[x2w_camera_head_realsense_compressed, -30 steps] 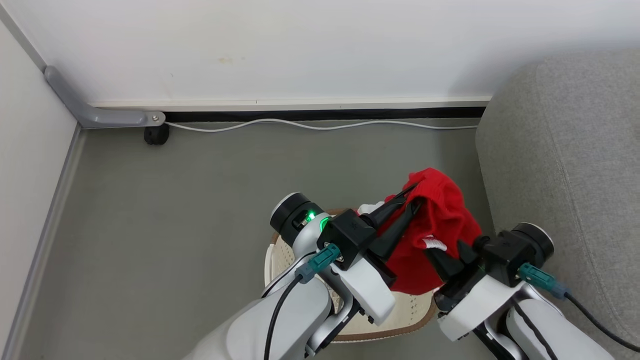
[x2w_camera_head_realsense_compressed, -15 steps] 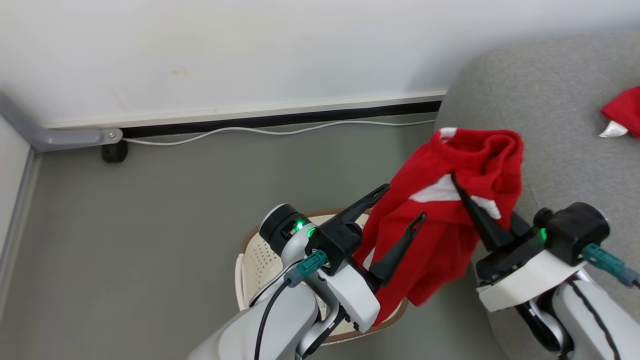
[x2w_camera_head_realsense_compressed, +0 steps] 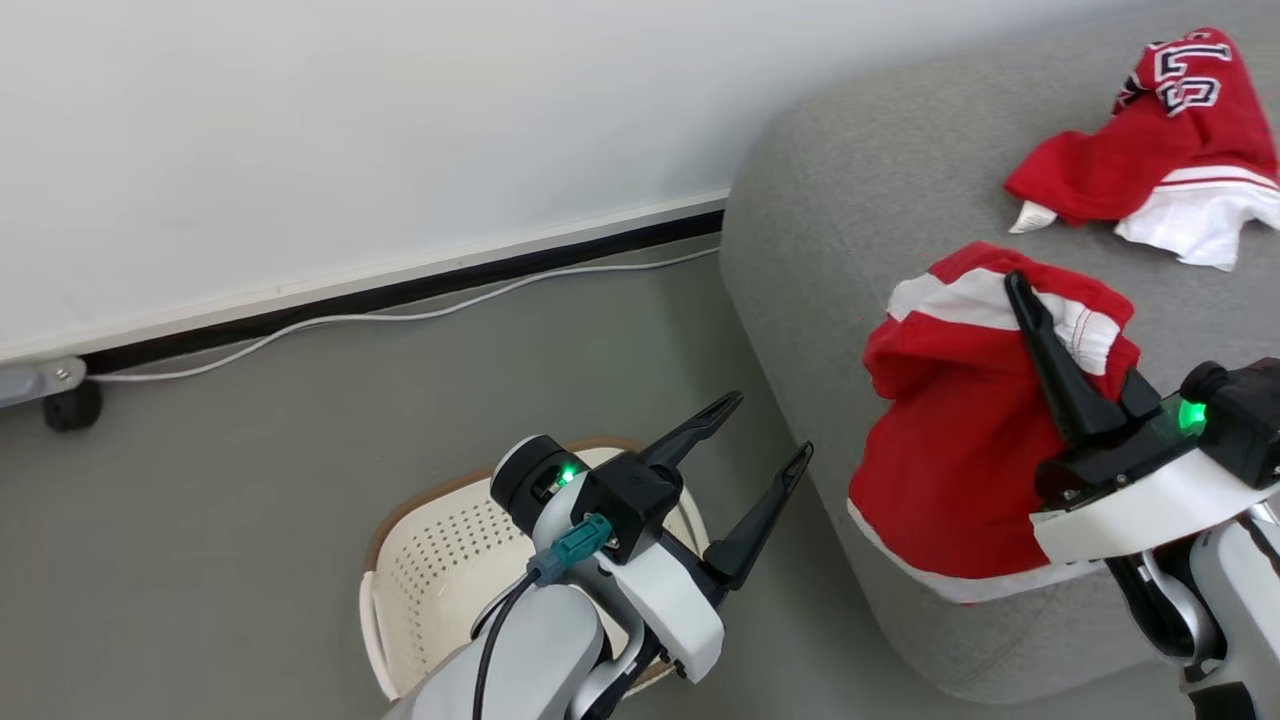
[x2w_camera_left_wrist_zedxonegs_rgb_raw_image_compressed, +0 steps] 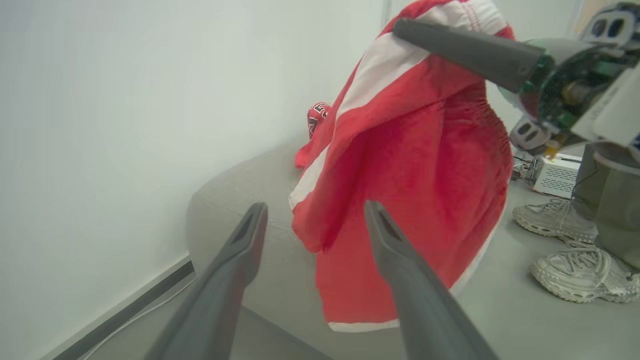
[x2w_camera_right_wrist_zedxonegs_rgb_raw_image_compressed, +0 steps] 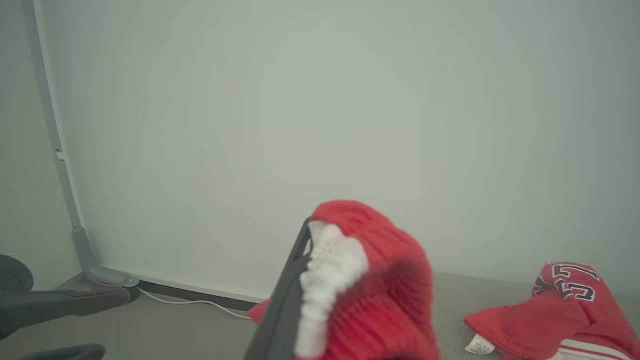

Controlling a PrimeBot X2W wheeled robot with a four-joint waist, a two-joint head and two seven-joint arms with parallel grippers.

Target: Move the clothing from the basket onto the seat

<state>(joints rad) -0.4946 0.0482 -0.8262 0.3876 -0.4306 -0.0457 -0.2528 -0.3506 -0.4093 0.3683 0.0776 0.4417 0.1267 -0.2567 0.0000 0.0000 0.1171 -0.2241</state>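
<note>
We release left claw, fingers apart; right claw clamped on red piece now over seat, frame right

- A white wall fills the head view from nine to twelve o'clock.
- A black strip runs along its foot, and a white cable lies on the grey floor just beside it.
- At nine o'clock a black caster sits under a grey bracket.
- In the left wrist view, a person's two pale sneakers stand at four o'clock, and a white vented box with wires lies at three o'clock.
</note>
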